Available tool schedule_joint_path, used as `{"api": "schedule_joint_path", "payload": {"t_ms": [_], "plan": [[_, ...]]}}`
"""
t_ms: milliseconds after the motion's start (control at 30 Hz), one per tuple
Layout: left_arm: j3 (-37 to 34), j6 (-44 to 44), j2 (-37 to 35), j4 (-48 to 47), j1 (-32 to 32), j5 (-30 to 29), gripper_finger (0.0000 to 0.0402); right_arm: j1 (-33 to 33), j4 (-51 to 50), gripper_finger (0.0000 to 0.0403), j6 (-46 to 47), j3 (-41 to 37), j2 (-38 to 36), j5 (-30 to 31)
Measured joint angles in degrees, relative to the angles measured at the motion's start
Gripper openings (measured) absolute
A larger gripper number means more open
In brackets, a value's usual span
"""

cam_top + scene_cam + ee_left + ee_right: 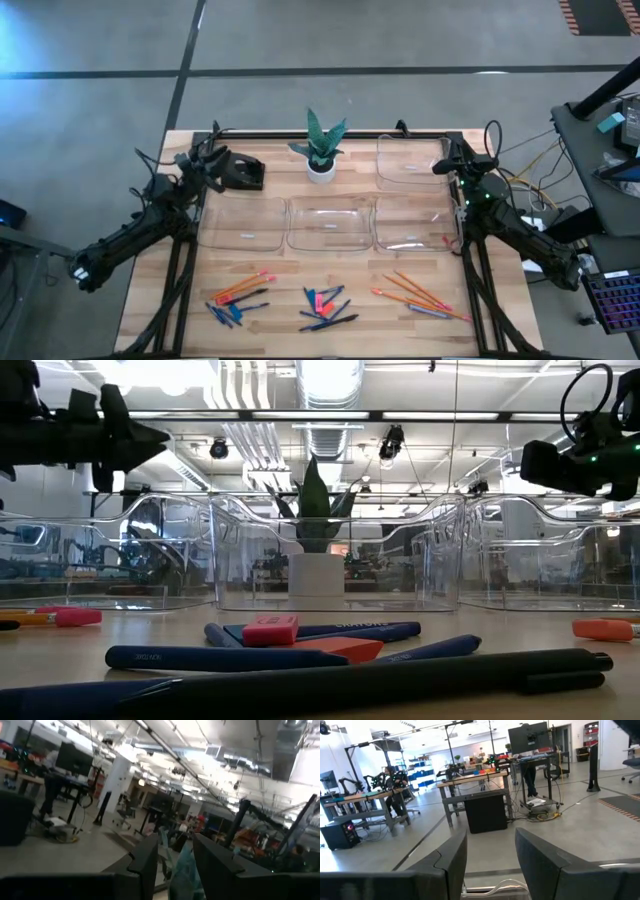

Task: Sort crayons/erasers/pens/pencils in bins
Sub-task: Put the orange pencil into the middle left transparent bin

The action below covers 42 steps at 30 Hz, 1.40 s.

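Observation:
Both arms are drawn back at the table's far corners, above the bins. My left gripper is open at the far left, and nothing lies between its fingers. My right gripper is open at the far right, likewise empty. Three clear bins stand in a row across the table's middle, and one more bin stands behind the right one. Orange pencils, blue crayons, pink erasers and dark pens lie loose on the table near its front edge.
A potted plant stands at the far middle, and a black desk object sits beside my left gripper. More orange pencils lie at the front left. Bare wood shows between the bins and the loose things.

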Motion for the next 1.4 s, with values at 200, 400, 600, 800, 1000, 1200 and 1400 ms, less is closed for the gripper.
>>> {"api": "schedule_joint_path", "payload": {"t_ms": [200, 400, 600, 800, 1000, 1200, 1400], "plan": [[4.0, -4.2, 7.9, 0.2, 0.0, 0.4, 0.0111, 0.0, 0.0, 0.0157, 0.0, 0.0, 0.0, 0.0], [9.4, -8.1, 15.4, -3.5, 0.0, 0.4, 0.0111, 0.0, 0.0, 0.0157, 0.0, 0.0, 0.0, 0.0], [19.6, -10.2, 21.8, -20.1, 0.0, 0.7, 0.0111, 0.0, 0.0, 0.0157, 0.0, 0.0, 0.0, 0.0], [31.2, -10.8, 28.9, -41.5, -1.0, 2.3, 0.0111, 0.0, 0.0, 0.0157, 0.0, 0.0, 0.0, 0.0], [38.3, -18.8, 35.6, -51.8, -2.9, 2.4, 0.0111, 0.0, 0.0, 0.0157, 0.0, 0.0, 0.0, 0.0], [42.0, -20.5, 38.6, -56.5, -7.6, 1.1, 0.0111, 0.0, 0.0, 0.0157, 0.0, 0.0, 0.0, 0.0], [44.7, -25.2, 40.4, -61.3, -14.7, -4.9, 0.0111, 0.0, 0.0, 0.0157, 0.0, 0.0, 0.0, 0.0]]}}
